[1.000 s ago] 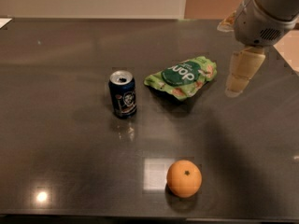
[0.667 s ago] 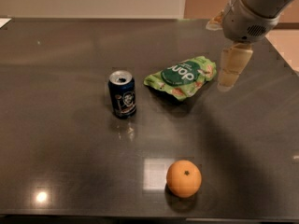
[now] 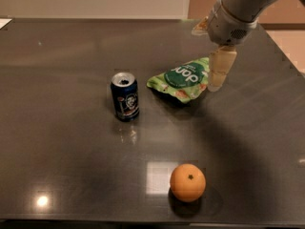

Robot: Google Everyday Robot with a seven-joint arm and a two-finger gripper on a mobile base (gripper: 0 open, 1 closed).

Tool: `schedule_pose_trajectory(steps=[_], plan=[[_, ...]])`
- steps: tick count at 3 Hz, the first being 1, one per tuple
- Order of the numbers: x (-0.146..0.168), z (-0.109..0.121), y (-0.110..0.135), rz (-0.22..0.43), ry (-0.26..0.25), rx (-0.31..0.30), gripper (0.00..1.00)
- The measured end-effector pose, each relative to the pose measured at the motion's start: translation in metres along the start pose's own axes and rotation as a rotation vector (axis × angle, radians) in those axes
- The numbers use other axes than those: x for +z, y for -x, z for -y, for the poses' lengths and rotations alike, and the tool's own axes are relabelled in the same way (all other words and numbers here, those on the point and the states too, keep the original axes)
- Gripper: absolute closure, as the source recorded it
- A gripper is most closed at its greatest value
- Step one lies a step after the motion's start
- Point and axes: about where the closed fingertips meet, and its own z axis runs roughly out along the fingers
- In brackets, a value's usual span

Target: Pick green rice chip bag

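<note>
The green rice chip bag lies flat on the dark table, right of centre. It is light green and crinkly, with a dark green round label in white lettering. My gripper hangs from the arm at the upper right. Its cream-coloured fingers point down over the bag's right end, hiding that edge. I cannot tell whether it touches the bag.
A dark blue open drink can stands upright left of the bag. An orange sits near the table's front edge. The table's right edge runs close behind the arm, with pale floor beyond.
The gripper has moved left and toward the bag, from beside its right end to over that end. The bag, can and orange have not moved.
</note>
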Motion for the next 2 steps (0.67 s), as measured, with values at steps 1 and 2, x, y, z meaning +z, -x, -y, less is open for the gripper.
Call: schedule_pose_trajectory(steps=[1, 2], plan=[[0.033, 0.008, 0.006, 0.013, 0.047, -0.041, 0.0], [0.058, 0.013, 0.009, 0.012, 0.087, -0.07, 0.0]])
